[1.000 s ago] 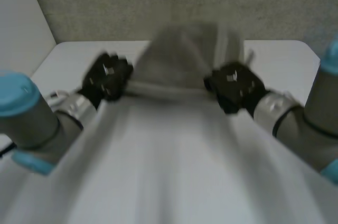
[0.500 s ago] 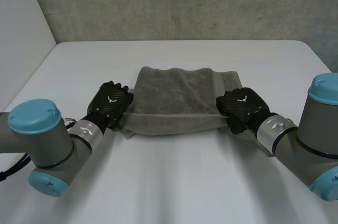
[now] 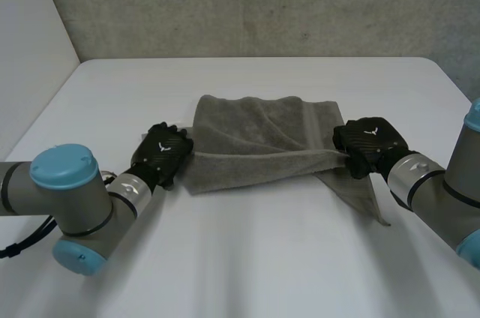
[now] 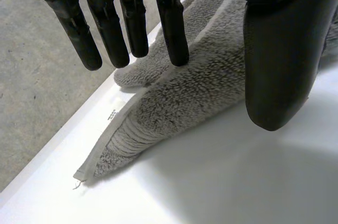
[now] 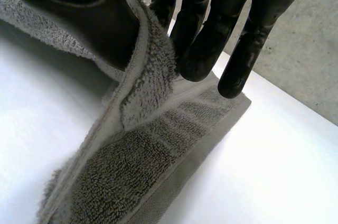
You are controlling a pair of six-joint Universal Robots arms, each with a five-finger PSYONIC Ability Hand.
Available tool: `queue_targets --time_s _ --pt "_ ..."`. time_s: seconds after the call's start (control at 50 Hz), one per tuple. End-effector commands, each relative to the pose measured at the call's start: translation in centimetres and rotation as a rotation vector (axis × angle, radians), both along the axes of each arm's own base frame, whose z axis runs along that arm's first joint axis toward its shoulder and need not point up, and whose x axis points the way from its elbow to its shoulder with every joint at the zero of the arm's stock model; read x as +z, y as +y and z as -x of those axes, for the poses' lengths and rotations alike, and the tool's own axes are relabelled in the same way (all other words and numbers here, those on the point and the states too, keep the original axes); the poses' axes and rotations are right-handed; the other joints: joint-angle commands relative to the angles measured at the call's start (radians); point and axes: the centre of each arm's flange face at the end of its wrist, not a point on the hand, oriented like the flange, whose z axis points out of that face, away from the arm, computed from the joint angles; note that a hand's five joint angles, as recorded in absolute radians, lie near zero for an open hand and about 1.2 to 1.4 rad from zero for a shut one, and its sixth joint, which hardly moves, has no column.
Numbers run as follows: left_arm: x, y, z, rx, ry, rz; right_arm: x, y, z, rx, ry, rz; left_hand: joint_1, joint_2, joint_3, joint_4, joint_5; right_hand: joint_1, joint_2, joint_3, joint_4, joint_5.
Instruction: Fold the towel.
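- Left hand (image 3: 163, 154), fingers straight, sits at the towel (image 3: 255, 142)'s left corner, gripping nothing.
- Right hand (image 3: 367, 145) pinches the towel's right corner; lay it square before letting go.

A white table (image 3: 247, 258) spreads across the head view, its top smooth and its two far corners rounded. Behind its far edge stands a grey, speckled wall (image 3: 262, 3), rough like concrete. At the left a plain pale panel (image 3: 30, 25) rises beside the table and meets the wall in an upright line. In both wrist views a grey speckled surface lies beyond the table's edge.
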Motion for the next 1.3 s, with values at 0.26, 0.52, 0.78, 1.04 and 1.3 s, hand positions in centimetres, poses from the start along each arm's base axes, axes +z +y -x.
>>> queue_targets --time_s 0.26,0.52,0.78,1.04,1.3 --pt "2.3 -4.9 0.8 0.037 0.187 0.052 -0.3 0.4 -0.4 0.016 0.008 -0.008 -0.156 -0.172 -0.174 -0.172 -0.154 0.043 0.095 0.069 0.415 0.048" --pt "0.4 -3.5 1.0 -0.040 0.145 -0.165 -0.7 0.5 -0.4 0.020 0.011 -0.018 -0.147 -0.163 -0.165 -0.163 -0.145 0.043 0.095 0.069 0.415 0.048" --pt "0.0 -4.1 0.4 -0.002 0.111 -0.206 -0.3 0.2 -0.3 0.013 0.006 -0.007 0.927 0.911 0.909 0.911 0.929 0.043 0.095 0.069 0.415 0.048" --pt "18.1 -1.3 -2.0 0.055 0.294 0.122 13.2 2.3 1.5 0.093 -0.071 0.117 0.927 0.911 0.909 0.911 0.929 0.043 0.095 0.069 0.415 0.048" --pt "21.6 0.0 -2.7 0.048 0.459 0.117 17.1 1.6 1.0 0.188 -0.084 0.104 0.927 0.911 0.909 0.911 0.929 0.043 0.095 0.069 0.415 0.048"
